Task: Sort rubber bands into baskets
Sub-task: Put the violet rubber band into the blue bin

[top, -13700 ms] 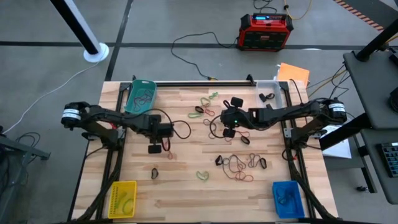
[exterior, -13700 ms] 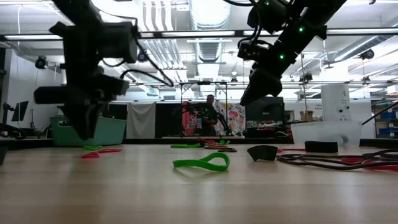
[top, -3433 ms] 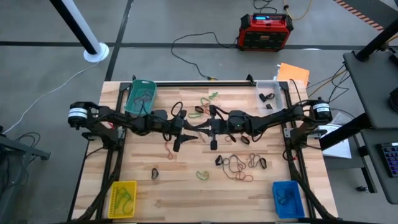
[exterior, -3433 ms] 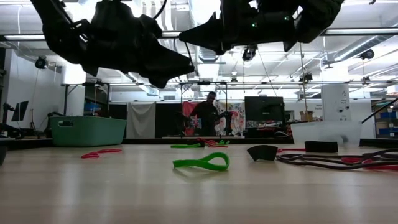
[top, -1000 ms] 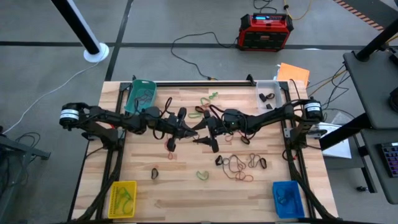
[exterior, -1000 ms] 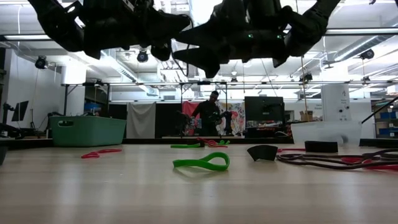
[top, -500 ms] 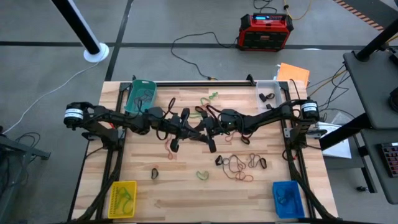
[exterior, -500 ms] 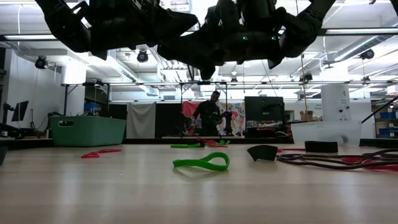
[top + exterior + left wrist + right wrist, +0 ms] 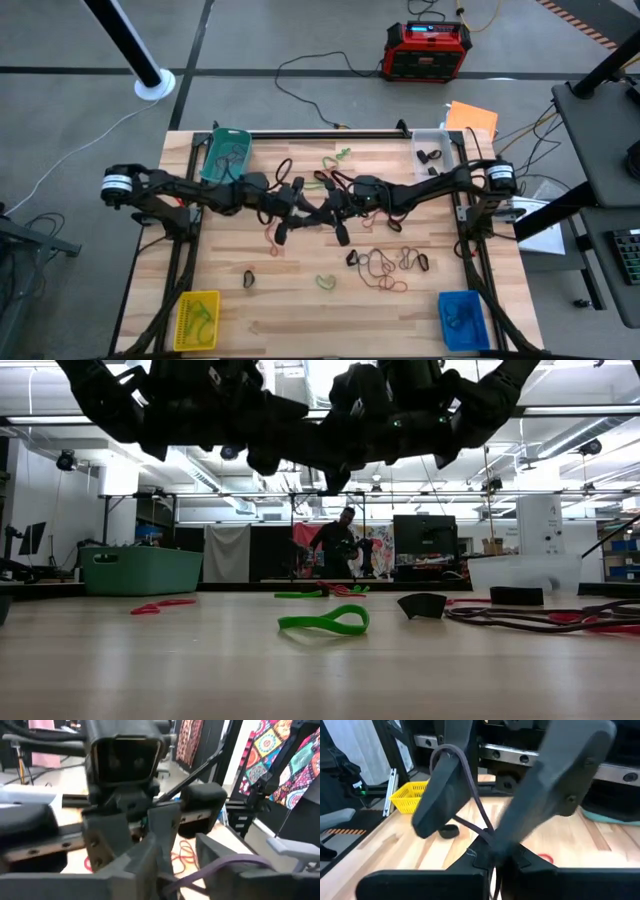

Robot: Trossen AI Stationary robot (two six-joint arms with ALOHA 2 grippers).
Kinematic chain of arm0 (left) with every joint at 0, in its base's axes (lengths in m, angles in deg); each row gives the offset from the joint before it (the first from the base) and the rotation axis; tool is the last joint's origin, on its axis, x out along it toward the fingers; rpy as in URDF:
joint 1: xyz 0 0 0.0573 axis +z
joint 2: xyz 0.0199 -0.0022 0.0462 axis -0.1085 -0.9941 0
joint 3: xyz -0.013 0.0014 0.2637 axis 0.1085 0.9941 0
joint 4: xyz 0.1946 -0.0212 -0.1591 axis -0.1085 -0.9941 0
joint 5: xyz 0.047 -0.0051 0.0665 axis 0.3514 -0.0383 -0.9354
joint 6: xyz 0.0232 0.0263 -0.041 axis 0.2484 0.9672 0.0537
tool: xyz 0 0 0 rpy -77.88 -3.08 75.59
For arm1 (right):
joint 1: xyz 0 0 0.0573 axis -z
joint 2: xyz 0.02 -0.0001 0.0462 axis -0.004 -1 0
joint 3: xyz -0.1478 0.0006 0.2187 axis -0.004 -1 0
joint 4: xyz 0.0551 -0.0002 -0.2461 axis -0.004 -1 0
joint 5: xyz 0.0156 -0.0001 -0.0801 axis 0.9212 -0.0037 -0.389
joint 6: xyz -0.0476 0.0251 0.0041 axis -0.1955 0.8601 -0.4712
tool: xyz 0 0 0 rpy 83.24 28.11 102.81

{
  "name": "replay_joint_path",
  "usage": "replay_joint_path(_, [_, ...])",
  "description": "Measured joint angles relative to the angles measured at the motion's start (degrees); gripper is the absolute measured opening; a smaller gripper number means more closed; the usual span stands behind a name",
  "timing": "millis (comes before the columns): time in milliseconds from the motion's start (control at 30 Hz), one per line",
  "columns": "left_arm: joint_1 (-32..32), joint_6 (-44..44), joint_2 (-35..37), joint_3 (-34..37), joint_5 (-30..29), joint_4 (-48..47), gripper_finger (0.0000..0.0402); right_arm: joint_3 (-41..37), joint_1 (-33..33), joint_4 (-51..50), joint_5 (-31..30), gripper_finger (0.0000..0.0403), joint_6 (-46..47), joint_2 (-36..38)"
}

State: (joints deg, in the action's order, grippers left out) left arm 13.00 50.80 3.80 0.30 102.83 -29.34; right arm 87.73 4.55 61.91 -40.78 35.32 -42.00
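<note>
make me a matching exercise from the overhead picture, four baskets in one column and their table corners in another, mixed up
Things:
1. teal basket
2. clear basket
3. yellow basket
4. blue basket

Places in the high view:
A. bottom right corner
B. top left corner
C. bottom left corner
D. top right corner

Pairs: 1-B, 2-D, 3-C, 4-A

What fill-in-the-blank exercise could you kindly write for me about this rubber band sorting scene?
1. In the high view, the basket at the table's lower right corner is ___.
2. The dark rubber band hanging over one finger of the left tool is pinched by the ___.
3. In the low view, the band lying nearest the camera is ___.
Missing words: blue; right tool; green.
</note>
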Motion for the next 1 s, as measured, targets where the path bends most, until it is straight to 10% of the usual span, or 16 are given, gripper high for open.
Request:
replay_joint_path(300, [2.16,0.10,2.96,0.09,-0.15,-11.23,0.0221,0.51,-0.15,-10.27,0.04,0.0009,0.01,3.74])
replay_joint_path(700, [4.36,1.59,6.03,-0.11,-10.71,-22.46,0.0230,0.63,-0.57,-19.73,-0.48,0.0009,0.05,9.59])
replay_joint_path(1000, [4.61,3.54,7.71,-0.09,-15.13,-22.80,0.0230,4.57,-4.47,-53.35,-0.66,0.0009,6.62,17.58])
